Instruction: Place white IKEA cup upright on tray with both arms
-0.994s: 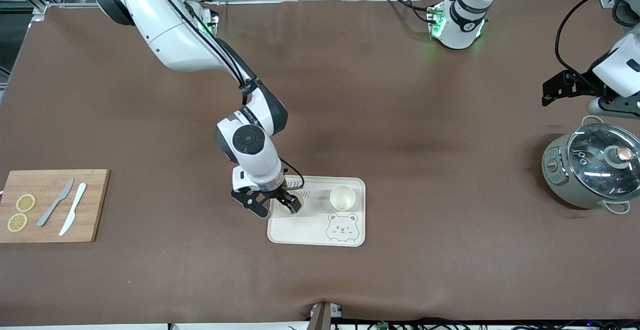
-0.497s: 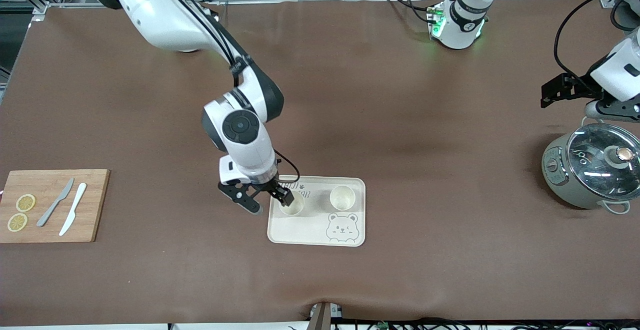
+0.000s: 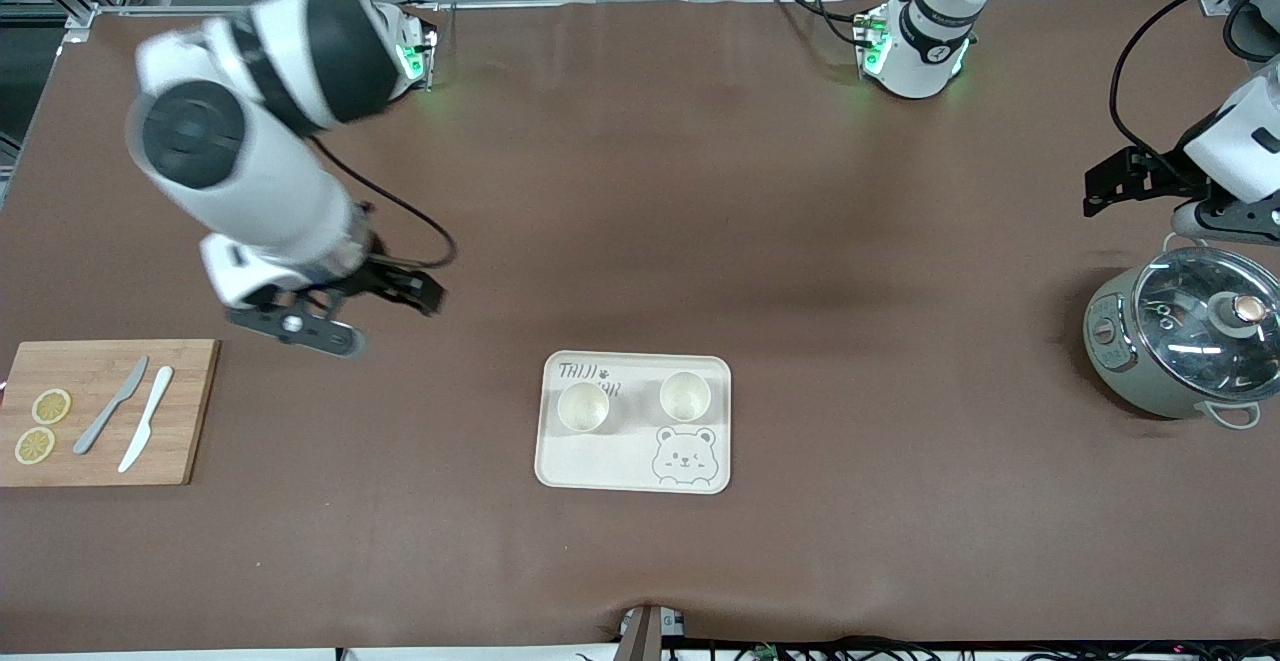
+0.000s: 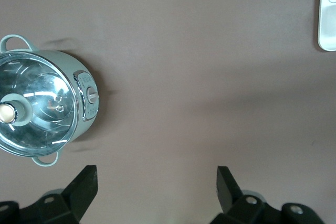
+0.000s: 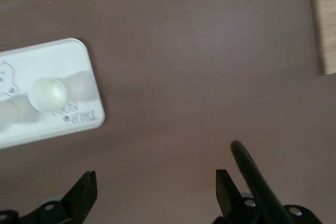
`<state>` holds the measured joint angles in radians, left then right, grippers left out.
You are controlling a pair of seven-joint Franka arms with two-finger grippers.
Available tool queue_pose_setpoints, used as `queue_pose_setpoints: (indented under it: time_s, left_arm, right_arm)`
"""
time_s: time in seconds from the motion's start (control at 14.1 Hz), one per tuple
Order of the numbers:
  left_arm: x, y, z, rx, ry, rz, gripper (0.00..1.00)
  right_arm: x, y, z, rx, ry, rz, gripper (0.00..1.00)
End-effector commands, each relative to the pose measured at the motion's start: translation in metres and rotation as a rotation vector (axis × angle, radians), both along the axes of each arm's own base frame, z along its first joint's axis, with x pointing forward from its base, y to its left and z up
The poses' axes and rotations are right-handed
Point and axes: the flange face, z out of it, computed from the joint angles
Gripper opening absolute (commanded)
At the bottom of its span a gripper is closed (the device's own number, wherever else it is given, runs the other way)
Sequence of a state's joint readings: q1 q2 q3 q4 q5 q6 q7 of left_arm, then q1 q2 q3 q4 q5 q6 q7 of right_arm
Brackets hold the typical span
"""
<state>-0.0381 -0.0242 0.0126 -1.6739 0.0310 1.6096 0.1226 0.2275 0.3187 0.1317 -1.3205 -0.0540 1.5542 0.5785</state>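
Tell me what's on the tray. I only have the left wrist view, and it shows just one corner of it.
Observer: One cup and a second cup stand upright side by side on the tray, on its half farther from the front camera.
Operator: Noted. My left gripper waits open over the table by the pot. Give me the right gripper.
Observer: The right gripper is open and empty, up over bare table between the tray and a cutting board.
Operator: Report what's on that board.
Observer: Two lemon slices and two knives lie on it.
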Motion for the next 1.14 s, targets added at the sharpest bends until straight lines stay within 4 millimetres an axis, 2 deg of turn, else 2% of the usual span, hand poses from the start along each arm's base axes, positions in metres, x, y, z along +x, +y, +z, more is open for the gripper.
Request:
queue_pose_setpoints:
  time_s: [0.0, 0.21, 0.43, 0.64, 0.92, 1.06]
  left_arm:
    - [0.002, 0.001, 0.004, 0.007, -0.005, -0.001, 1.0]
    - [0.006, 0.0, 0.002, 0.013, -0.011, 0.035, 1.0]
    - [0.005, 0.001, 0.003, 0.011, -0.012, 0.021, 1.0]
    - [0.005, -0.005, 0.003, 0.017, -0.013, 0.022, 1.0]
    - [0.004, -0.005, 0.003, 0.014, -0.009, 0.015, 1.0]
    - [0.004, -0.005, 0.003, 0.014, -0.009, 0.015, 1.0]
  right_arm:
    - [-0.015, -0.056, 0.026, 0.017, 0.051, 0.089, 1.0]
    - [-0.027, -0.115, 0.053, 0.021, 0.065, 0.131, 1.0]
    - [-0.04, -0.162, 0.054, 0.018, 0.076, 0.135, 1.0]
    - [-0.063, -0.179, 0.046, 0.004, 0.026, 0.147, 1.0]
    - [-0.059, -0.213, 0.038, 0.01, 0.016, 0.178, 1.0]
    - [-0.059, -0.216, 0.037, 0.012, 0.013, 0.172, 1.0]
